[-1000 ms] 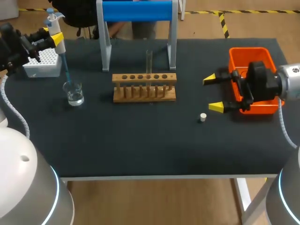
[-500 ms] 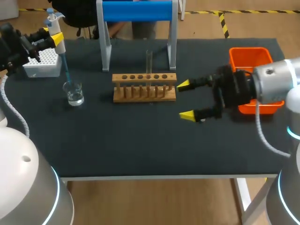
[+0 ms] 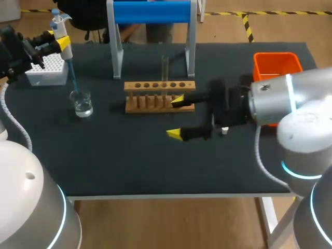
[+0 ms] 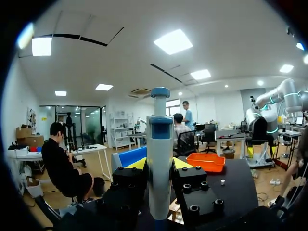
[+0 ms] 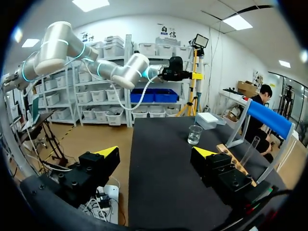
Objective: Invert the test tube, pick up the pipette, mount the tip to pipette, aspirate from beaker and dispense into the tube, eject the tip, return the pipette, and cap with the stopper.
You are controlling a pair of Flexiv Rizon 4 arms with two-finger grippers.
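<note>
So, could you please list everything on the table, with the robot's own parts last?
pipette: one, white and blue, held above the back left, blue tip down in the beaker
beaker: one, clear, left of the rack
tip box: one, white, back left
rack: one, wooden, centre
test tube: one, clear, upright in the rack
stand: one, blue and white, behind the rack
stopper: one, white, right of the rack
bin: one, orange, back right
table: one, black
left gripper: yellow tips, jaws shut on the pipette
right gripper: yellow tips, jaws open, by the rack's right end
</note>
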